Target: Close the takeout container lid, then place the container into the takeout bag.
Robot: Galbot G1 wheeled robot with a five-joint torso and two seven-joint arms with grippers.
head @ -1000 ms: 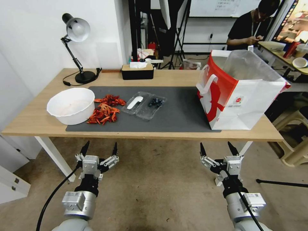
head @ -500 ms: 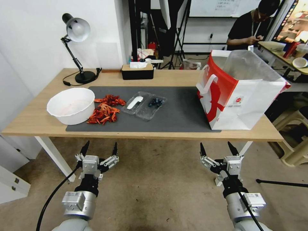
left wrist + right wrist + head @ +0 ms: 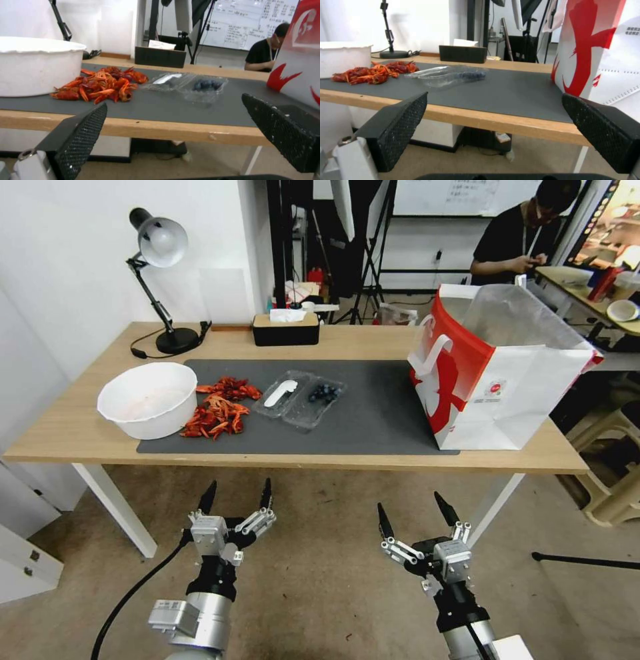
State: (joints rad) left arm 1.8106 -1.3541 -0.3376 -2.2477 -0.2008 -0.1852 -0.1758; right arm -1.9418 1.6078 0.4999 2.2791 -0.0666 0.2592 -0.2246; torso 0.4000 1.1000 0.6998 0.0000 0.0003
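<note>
**Both pincers spread and empty in front of the worktop, container lying open**

Head view: the takeout container [image 3: 303,399] lies flat and open on the grey mat [image 3: 373,413], near the middle of the worktop [image 3: 60,430]. The lid [image 3: 283,393], with its white label, lies to the left of the half that holds dark blueberries [image 3: 324,393]. A heap of red crawfish [image 3: 219,408] sits just left of the lid, beside the white bowl [image 3: 147,399], whose contents are hard to make out. The takeout bag [image 3: 497,370] stands upright at the worktop's right end, mouth open; its inside is hidden by the clear liner. The left pincer [image 3: 237,498] and right pincer [image 3: 413,513] point level toward the table from in front of the front edge, fingers wide apart, gripping nothing. Compared with half a second ago, both have drawn inward toward each other, and the left one has dipped slightly.

Left wrist view: the left pincer [image 3: 173,125] frames the container, its clear walls faint; the bag is cut off at the edge.

Right wrist view: the right pincer [image 3: 493,120] spreads wide before the worktop edge; the bag's top is cut off.
</note>
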